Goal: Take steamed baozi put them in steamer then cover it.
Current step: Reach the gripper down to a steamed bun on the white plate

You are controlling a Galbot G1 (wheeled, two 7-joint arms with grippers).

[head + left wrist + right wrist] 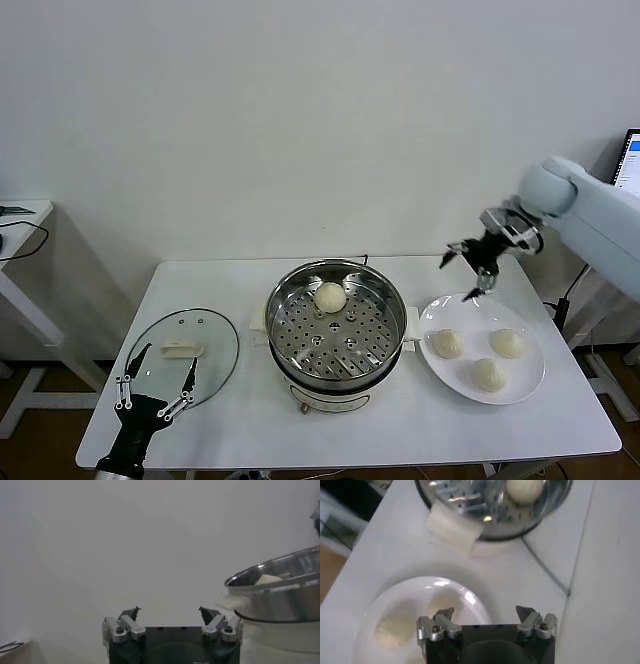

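One bao in steamer, three on plate: risk is a bad descent.

My right gripper, released and empty, hovers over the plate's 11 o'clock rim; dropping off-centre could nudge a bao or squash it. Steamer holds one bao; cover lies at its 9 o'clock by my released left gripper.
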